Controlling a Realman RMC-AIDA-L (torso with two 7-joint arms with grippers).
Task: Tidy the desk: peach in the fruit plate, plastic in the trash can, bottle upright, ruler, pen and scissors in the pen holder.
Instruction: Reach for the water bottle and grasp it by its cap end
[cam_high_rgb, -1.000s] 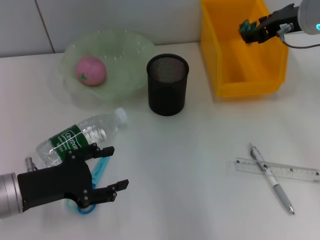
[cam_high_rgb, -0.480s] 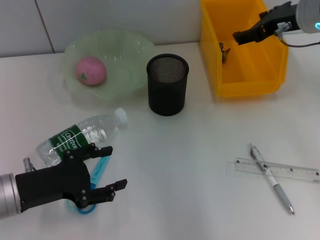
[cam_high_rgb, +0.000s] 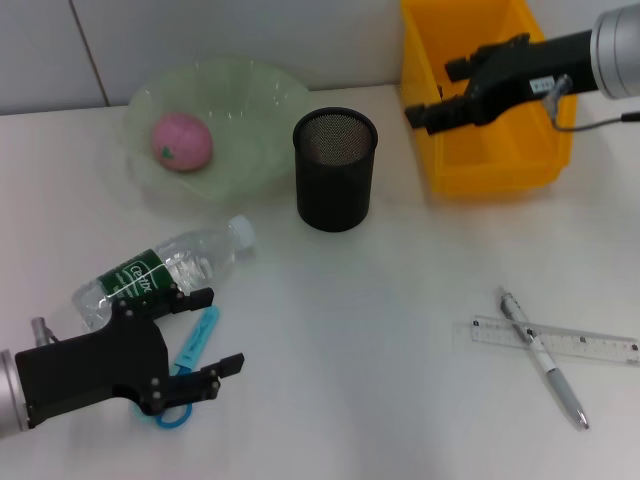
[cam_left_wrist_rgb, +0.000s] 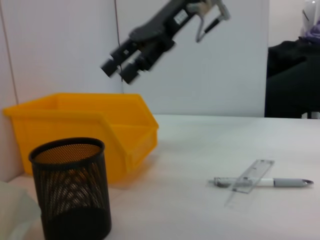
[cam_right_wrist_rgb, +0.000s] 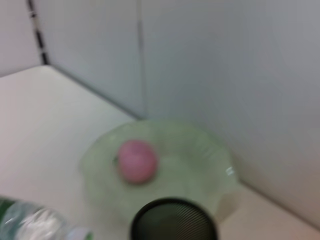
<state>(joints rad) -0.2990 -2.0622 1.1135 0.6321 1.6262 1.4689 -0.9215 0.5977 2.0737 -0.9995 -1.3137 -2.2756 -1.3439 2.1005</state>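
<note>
Left gripper, matte black, fingers spread and empty, hovers low over the blue-handled scissors, partly hidden beneath it. Just behind lies the clear ribbed plastic bottle on its side. Right gripper, fingers apart and empty, hangs above the front-left rim of the glossy yellow bin; the bin's far edge is cut off. The black mesh pen holder stands between bin and translucent green scalloped plate, which holds the pink peach. Pen lies crossed under the clear ruler on open white desk.
</note>
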